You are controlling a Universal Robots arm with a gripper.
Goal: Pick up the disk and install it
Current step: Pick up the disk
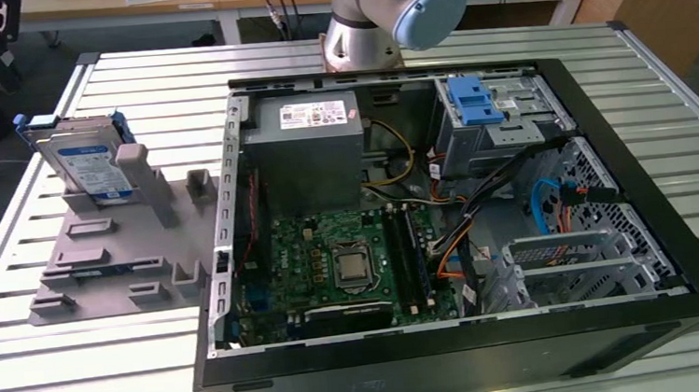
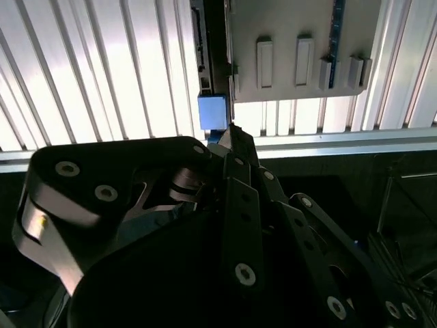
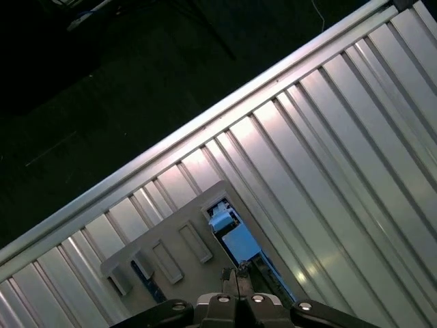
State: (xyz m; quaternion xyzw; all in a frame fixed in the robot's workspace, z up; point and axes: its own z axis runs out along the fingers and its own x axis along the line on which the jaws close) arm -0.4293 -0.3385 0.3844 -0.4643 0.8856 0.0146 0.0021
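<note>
1. My gripper (image 3: 237,277) hangs above the grey holder (image 3: 171,253), its fingertips pressed together on nothing
2. Below it, the disk (image 1: 82,161) stands on edge in that holder, at the exterior view's left, well apart from the open computer case (image 1: 451,216)
3. The risk, as I judge it: coming down with the fingers together would strike the disk's top edge and tip it out of its slot
4. The holder's posts crowd the disk's flanks, while the room above is open; the slatted table (image 1: 38,370) edge lies near, and cables clutter the case beside the drive bay (image 1: 500,119)
</note>
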